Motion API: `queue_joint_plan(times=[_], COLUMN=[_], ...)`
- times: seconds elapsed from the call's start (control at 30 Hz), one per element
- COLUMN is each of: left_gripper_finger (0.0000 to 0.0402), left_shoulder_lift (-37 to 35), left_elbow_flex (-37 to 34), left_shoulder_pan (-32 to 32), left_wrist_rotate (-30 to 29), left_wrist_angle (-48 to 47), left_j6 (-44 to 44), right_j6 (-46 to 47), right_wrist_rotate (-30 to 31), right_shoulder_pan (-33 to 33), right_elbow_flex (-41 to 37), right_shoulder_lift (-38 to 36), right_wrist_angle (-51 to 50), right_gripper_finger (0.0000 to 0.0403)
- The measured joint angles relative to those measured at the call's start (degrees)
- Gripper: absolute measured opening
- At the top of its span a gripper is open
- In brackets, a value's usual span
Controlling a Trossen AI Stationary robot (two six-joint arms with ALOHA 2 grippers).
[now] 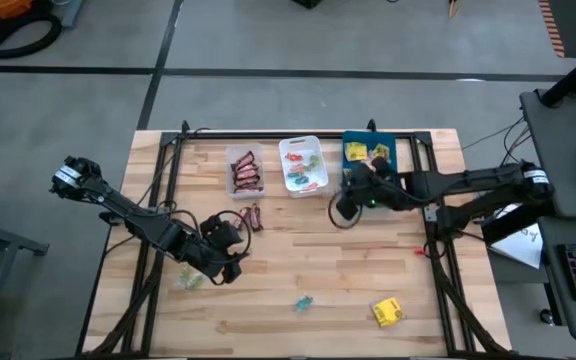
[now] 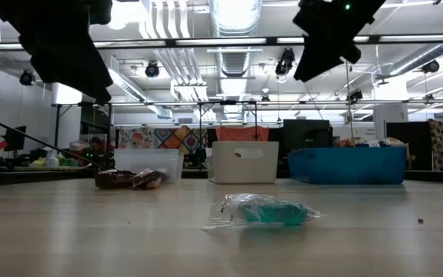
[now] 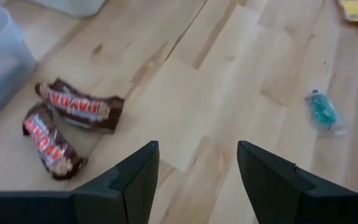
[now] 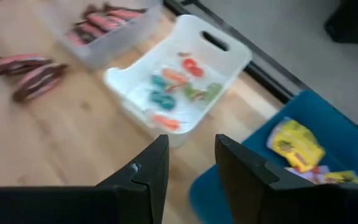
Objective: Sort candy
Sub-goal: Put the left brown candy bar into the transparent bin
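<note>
Sorting is partly done: the clear tray (image 1: 245, 171) holds dark bars, the white tray (image 1: 303, 165) holds small coloured pieces, and the blue tray (image 1: 370, 152) holds yellow packets. Loose candy is left on the surface (image 1: 308, 250): two dark bars (image 1: 253, 218) just in front of the clear tray, a teal piece (image 1: 303, 302) near the front edge, a yellow packet (image 1: 388, 312) to its right, and a pale wrapped piece (image 1: 190, 279) by the left arm. The left gripper (image 3: 194, 171) hovers above the surface with its jaws half open and nothing between them; in its wrist view the two bars (image 3: 64, 121) lie just ahead and off to one side, so the step in hand looks like an approach to them. The right gripper (image 4: 191, 158) hangs over the near edges of the white and blue trays, jaws only slightly apart and empty as far as the wrist view shows, apparently waiting or between drops. The next move for the left arm likely calls for swinging over one bar, turning the jaws to span its narrow width, descending and closing, then carrying it to the clear tray. The bars touch each other, so taking only one needs care.
</note>
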Motion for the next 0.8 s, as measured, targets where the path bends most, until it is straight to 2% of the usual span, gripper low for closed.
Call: queue_joint_plan(times=[0.33, 0.8], left_gripper_finger=[0.0201, 0.0201], left_shoulder_lift=[0.0, 0.0], left_elbow_flex=[0.0, 0.0], left_shoulder_pan=[-0.1, -0.1], left_wrist_rotate=[0.9, 4.8], left_wrist_angle=[-5.4, -16.8], left_j6=[-4.8, -13.6], right_j6=[6.4, 6.8], right_wrist_rotate=[0.7, 1.9], right_shoulder_pan=[10.7, 19.9], right_elbow_flex=[-0.6, -7.1], right_shoulder_lift=[0.1, 0.2], right_wrist_angle=[1.1, 15.6], right_gripper_finger=[0.0123, 0.0123])
